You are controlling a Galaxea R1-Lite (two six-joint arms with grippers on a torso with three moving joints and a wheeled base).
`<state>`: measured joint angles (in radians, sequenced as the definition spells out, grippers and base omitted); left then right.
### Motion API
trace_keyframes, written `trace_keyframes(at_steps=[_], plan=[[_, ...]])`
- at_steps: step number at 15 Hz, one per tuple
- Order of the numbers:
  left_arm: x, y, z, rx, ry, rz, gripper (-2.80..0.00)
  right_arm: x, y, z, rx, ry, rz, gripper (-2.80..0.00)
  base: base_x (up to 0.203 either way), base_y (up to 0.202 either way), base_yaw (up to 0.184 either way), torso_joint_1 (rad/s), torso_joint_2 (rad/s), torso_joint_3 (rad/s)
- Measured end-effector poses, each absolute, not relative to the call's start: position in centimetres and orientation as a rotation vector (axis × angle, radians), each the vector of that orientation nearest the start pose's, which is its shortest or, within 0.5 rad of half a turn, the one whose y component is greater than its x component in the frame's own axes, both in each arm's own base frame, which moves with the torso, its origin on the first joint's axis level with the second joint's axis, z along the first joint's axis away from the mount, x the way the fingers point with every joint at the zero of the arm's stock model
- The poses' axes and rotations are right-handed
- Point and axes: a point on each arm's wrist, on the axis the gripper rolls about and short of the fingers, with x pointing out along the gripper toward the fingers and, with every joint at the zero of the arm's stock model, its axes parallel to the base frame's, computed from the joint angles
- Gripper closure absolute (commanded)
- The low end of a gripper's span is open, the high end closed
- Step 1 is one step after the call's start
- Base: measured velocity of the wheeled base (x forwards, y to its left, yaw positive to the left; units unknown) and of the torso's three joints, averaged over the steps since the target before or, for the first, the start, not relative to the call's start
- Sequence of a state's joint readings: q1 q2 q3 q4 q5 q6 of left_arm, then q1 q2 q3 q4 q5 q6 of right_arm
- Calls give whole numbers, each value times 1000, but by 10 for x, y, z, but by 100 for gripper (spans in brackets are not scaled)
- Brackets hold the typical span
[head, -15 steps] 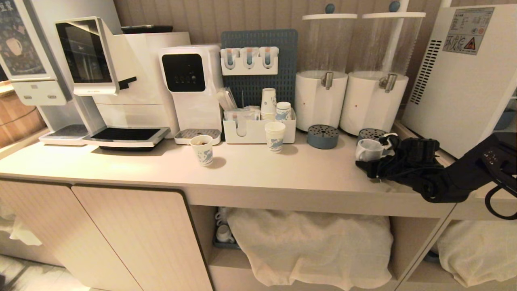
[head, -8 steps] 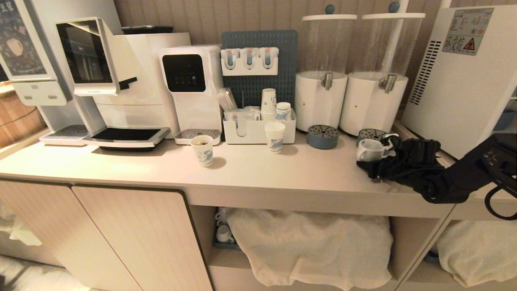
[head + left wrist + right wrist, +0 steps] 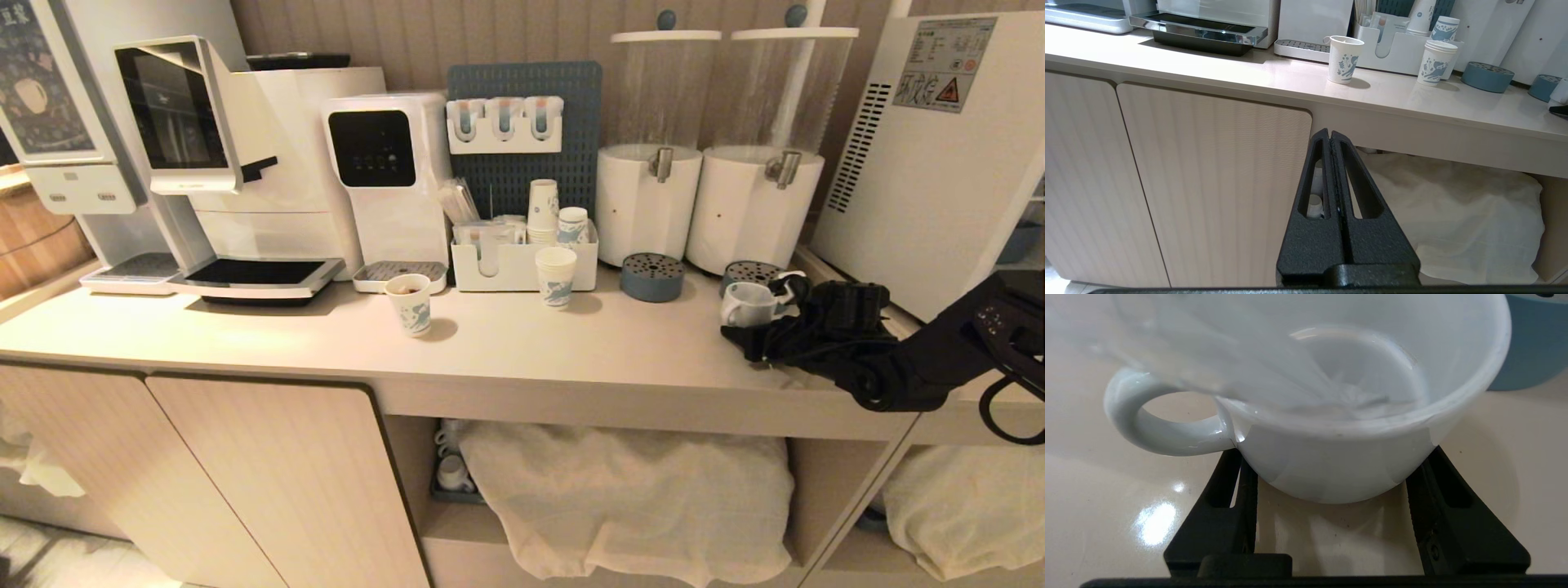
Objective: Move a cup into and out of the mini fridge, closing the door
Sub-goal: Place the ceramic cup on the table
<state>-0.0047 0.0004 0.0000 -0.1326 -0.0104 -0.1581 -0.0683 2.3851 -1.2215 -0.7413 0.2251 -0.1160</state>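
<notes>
From the head view the cup [image 3: 746,303] sits on the bench [image 3: 506,343] near its right end, just in front of the blue drip tray [image 3: 753,272] under the right drink dispenser [image 3: 763,163], with the right gripper [image 3: 755,322] reaching in from the right around it. The mini fridge [image 3: 931,155] stands at the far right, its vented side and warning sticker [image 3: 935,73] facing the camera; its door cannot be made out from here.

The right wrist view gives what the head view cannot: the cup [image 3: 1331,416] sits between the two black fingers [image 3: 1229,506], its loop handle sticking out to one side past a finger, the jaws part-way apart and flanking its rounded base. Whether the pads press on the ceramic, or whether the cup rests on the glossy bench, I cannot tell.

The left wrist view shows the left gripper [image 3: 1331,136] low in front of the beige cabinet door [image 3: 1216,183], jaws pressed together on nothing. It also shows two patterned paper cups [image 3: 1345,59] on the bench and a white cloth [image 3: 1453,212] on the open shelf below.

Coffee machines [image 3: 245,163] line the bench's left end, before a ribbed wall
</notes>
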Motion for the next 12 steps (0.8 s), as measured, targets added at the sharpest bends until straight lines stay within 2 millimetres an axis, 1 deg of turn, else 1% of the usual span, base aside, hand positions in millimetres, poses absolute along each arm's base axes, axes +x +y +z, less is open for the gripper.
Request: trace_keyframes(at_steps=[4, 5, 12], plan=[[-24, 0, 89, -157, -130, -25, 0, 448, -26, 32, -60, 419, 150, 0, 0, 0, 0, 0, 0, 0], [-24, 0, 89, -157, -131, -25, 0, 448, -26, 32, -61, 417, 149, -280, 0, 0, 0, 0, 0, 0], [-24, 0, 89, -157, -131, -26, 0, 446, -26, 32, -61, 420, 149, -280, 0, 0, 0, 0, 0, 0]])
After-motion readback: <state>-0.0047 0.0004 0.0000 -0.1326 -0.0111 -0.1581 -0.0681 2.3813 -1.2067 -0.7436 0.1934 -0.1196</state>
